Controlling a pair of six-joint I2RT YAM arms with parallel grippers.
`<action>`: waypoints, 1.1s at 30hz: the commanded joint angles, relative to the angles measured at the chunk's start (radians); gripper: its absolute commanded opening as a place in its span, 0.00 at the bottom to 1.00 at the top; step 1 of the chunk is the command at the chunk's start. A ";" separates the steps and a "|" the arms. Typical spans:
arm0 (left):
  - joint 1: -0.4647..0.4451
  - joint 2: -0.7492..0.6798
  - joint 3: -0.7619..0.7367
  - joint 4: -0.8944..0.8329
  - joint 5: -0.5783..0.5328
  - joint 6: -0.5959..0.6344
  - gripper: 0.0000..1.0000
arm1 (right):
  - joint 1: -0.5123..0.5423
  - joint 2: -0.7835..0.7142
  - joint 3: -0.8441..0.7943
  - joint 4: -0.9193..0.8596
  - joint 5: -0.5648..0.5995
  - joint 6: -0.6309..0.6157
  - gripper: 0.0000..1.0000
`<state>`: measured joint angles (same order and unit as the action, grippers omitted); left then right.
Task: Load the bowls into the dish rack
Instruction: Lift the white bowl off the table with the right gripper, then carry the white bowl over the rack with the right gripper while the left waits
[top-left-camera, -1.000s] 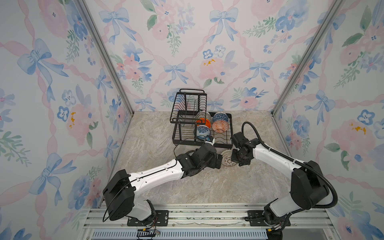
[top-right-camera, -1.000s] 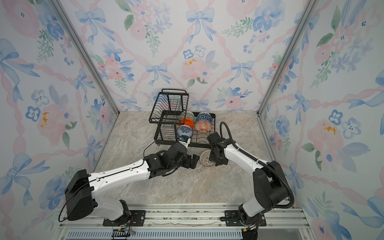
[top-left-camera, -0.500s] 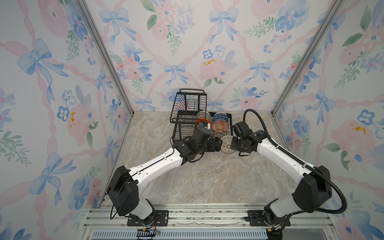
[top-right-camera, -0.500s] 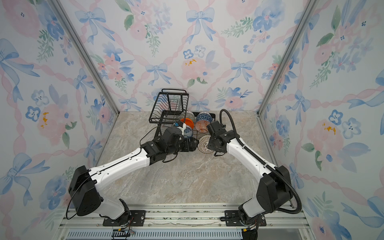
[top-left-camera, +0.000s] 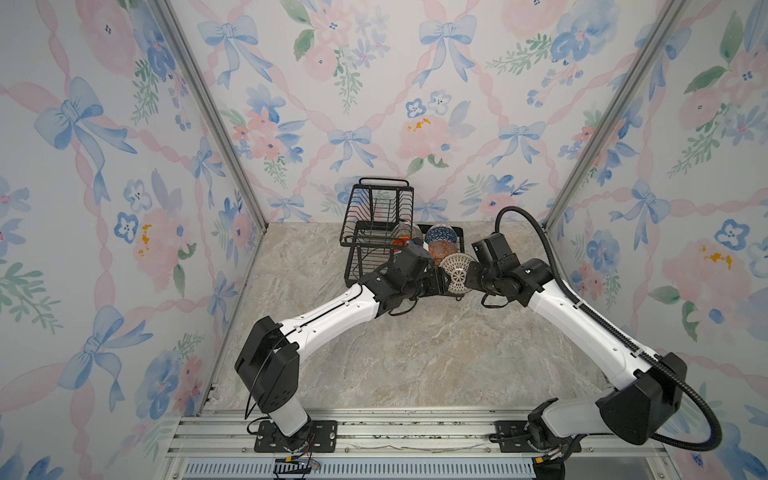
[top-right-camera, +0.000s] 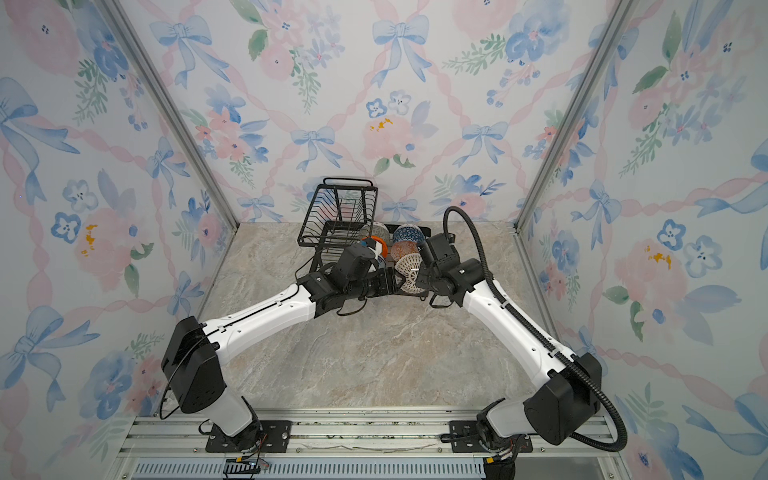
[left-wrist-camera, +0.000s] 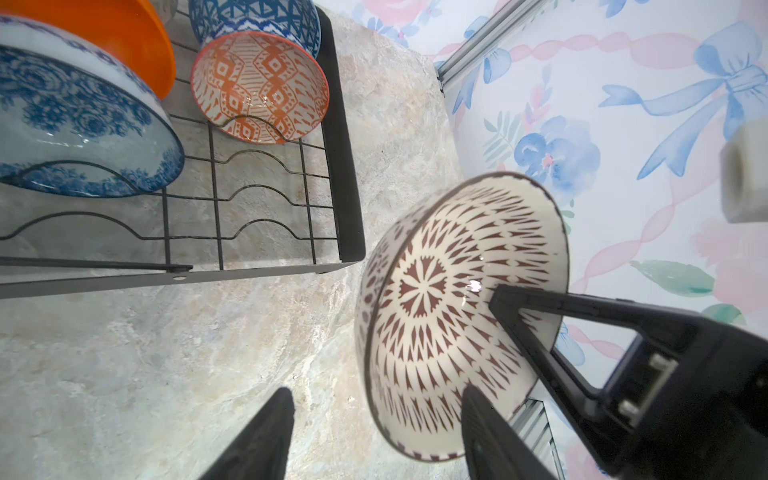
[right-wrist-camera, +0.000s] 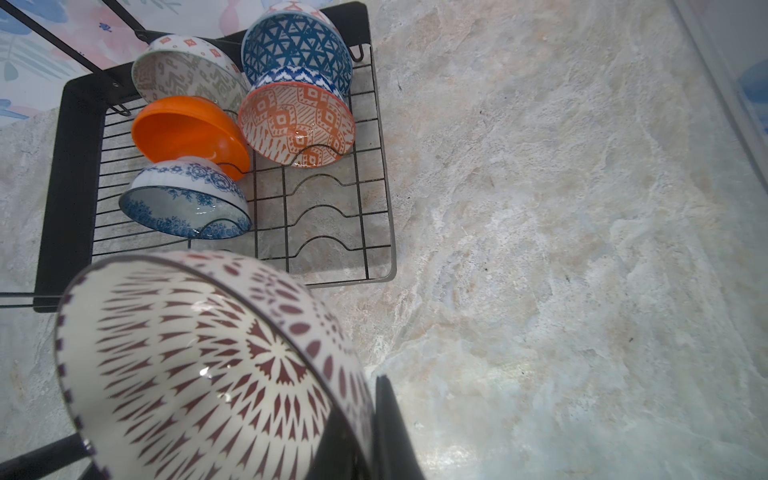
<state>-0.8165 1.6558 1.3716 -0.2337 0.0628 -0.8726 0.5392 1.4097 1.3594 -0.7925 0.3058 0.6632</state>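
The white bowl with dark lattice (top-left-camera: 457, 272) (top-right-camera: 409, 270) hangs tilted on edge just in front of the dish rack's (top-left-camera: 365, 266) lower tray. My right gripper (right-wrist-camera: 361, 407) is shut on its rim, one finger inside and one outside. My left gripper (left-wrist-camera: 378, 390) is open, and the lower rim of the bowl (left-wrist-camera: 457, 311) sits between its fingers without being clamped. In the lower tray stand the plain orange bowl (right-wrist-camera: 187, 129), blue-floral bowl (right-wrist-camera: 187, 199), orange-red patterned bowl (right-wrist-camera: 297, 120), blue triangle bowl (right-wrist-camera: 297, 50) and pale green geometric bowl (right-wrist-camera: 187, 70).
The rack's raised upper basket (top-left-camera: 380, 208) stands at the back left of the rack, against the floral back wall. Bare plate slots (right-wrist-camera: 324, 216) lie in front of the orange-red bowl. The marble tabletop (top-left-camera: 415, 353) spreads in front, with walls on both sides.
Both grippers moved away from the front, toward the rack. The right one carried the lattice bowl up to the tray's front edge. The left gripper's jaws narrowed around the bowl's rim.
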 joint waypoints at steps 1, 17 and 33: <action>0.007 0.025 0.029 0.005 0.028 -0.023 0.59 | 0.018 -0.039 0.035 0.036 0.025 -0.016 0.02; 0.007 0.056 0.061 0.005 0.013 -0.043 0.16 | 0.039 -0.046 0.027 0.075 0.030 -0.032 0.06; 0.010 0.058 0.069 0.004 0.020 -0.052 0.00 | 0.038 0.023 0.095 0.033 0.008 -0.024 0.17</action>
<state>-0.7979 1.7142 1.4166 -0.2352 0.0322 -0.9512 0.5724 1.4220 1.4052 -0.7925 0.3069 0.6376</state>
